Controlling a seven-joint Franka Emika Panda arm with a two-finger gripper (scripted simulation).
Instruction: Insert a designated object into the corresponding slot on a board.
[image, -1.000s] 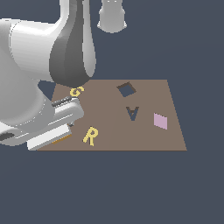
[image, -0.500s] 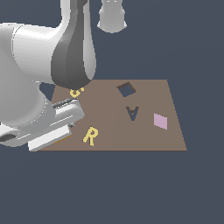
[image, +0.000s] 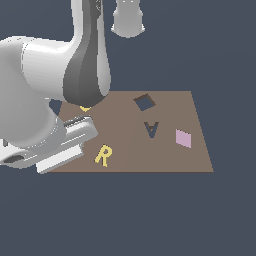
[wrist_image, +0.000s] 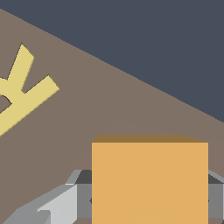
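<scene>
The claw (wrist_image: 148, 201) pinched the orange block (wrist_image: 149, 181) above the board (image: 165, 155). The diamond slot (image: 144, 102) sat open, upper middle of the exterior view.

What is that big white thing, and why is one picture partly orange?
The big white thing is a robot arm in a computer simulation. One picture comes from a camera standing off to the side. The other comes from a camera on the arm's wrist, very close to its gripper. The gripper's grey fingers sit on both sides of a flat orange block, so it fills part of that picture. Below lies a brown board with a diamond-shaped hole and an A-shaped hole. On it rest a yellow R and a pink tile.
</scene>
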